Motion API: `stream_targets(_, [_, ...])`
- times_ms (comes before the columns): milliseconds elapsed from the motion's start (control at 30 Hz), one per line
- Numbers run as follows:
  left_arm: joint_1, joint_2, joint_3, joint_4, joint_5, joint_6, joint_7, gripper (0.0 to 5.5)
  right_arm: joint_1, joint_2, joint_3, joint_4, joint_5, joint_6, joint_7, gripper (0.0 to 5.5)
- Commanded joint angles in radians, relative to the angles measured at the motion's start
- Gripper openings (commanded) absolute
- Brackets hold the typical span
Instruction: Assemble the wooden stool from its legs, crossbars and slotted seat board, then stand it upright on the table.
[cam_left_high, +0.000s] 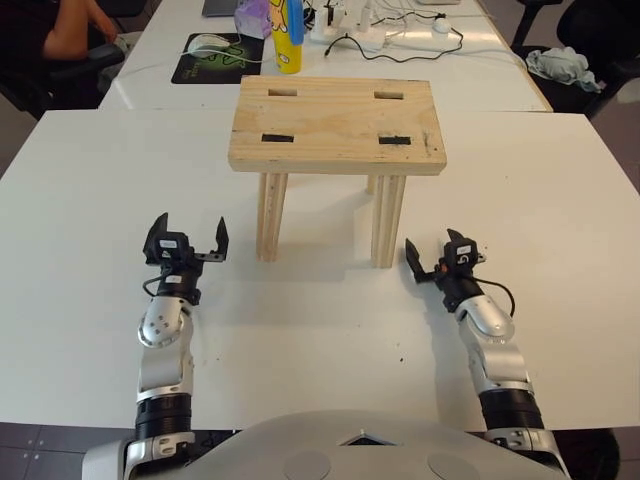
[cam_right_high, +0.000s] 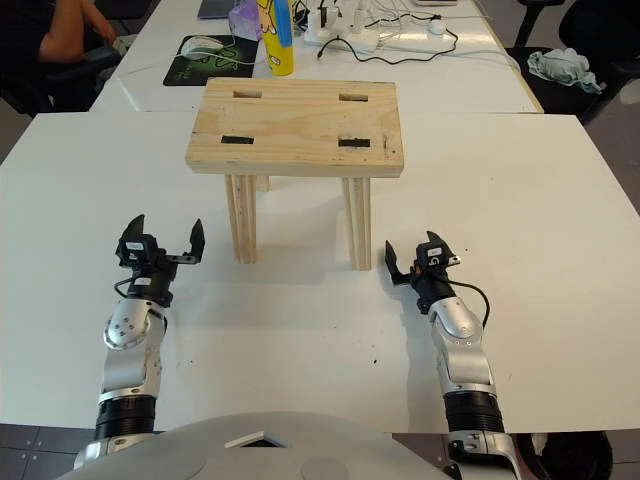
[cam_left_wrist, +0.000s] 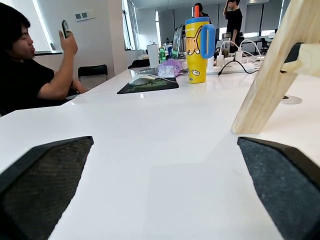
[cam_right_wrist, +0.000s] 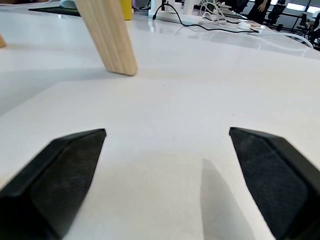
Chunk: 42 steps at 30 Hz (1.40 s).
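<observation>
The wooden stool stands upright on the white table, its slotted seat board on top and its legs planted on the surface. My left gripper is raised above the table to the stool's front left, open and holding nothing. To the front right, my right gripper is open too, close to the front right leg but apart from it. The left wrist view shows a stool leg beyond my fingers. A leg foot stands ahead in the right wrist view.
A second table behind carries a yellow tumbler, a dark mouse mat with a mouse, cables and a power strip. A person sits at the far left. Bare table surface lies around both grippers.
</observation>
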Motion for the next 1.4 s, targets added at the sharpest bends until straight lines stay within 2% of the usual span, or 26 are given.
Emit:
stream_targets(33, [-0.074, 0.005, -0.013, 0.075, 0.021, -0.056, 0.039, 5.40, -0.090, 0.005, -0.030, 0.079, -0.031, -0.031, -0.074, 4.59])
stream_targets(200, [-0.162, 0.017, -0.003, 0.179, 0.018, -0.106, 0.078, 5.40, -0.210, 0.002, -0.065, 0.198, -0.062, -0.057, -0.171, 4.59])
stream_targets(433, [-0.306, 0.057, 0.025, 0.342, -0.013, -0.141, 0.091, 5.40, -0.322, 0.001, -0.094, 0.350, -0.049, -0.115, -0.187, 4.59])
stream_targets(733, [-0.434, 0.112, 0.042, 0.533, 0.006, -0.195, 0.147, 5.40, -0.413, 0.018, -0.069, 0.507, -0.085, -0.165, -0.223, 4.59])
stream_targets(1133, [-0.493, 0.130, 0.031, 0.621, -0.012, -0.195, 0.140, 5.40, -0.500, 0.014, -0.083, 0.638, -0.082, -0.193, -0.242, 4.59])
stream_targets(1400, [-0.557, 0.127, 0.019, 0.692, 0.006, -0.263, 0.165, 5.40, -0.577, -0.019, -0.075, 0.734, -0.112, -0.236, -0.269, 4.59])
